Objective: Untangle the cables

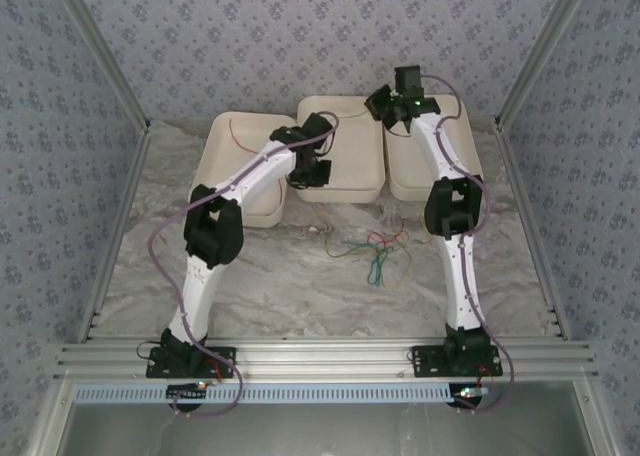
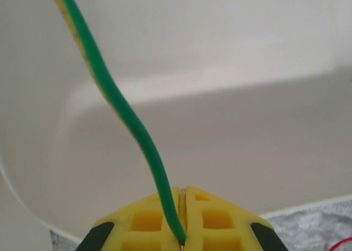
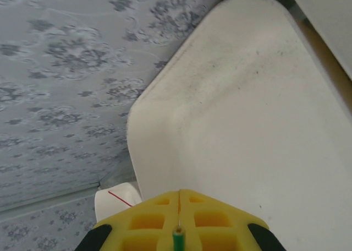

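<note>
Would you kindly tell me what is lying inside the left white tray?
A thin red cable lies in the tray; the left arm hides its middle part.

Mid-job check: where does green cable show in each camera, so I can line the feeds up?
Top: green cable strands in the loose tangle on the table, right of centre.
Left wrist: green cable runs from the shut left gripper to top left.
Right wrist: a short end of green cable at the shut right gripper, bottom centre.
Same cable? Cannot tell.
Shared landmark: a white tray.
</note>
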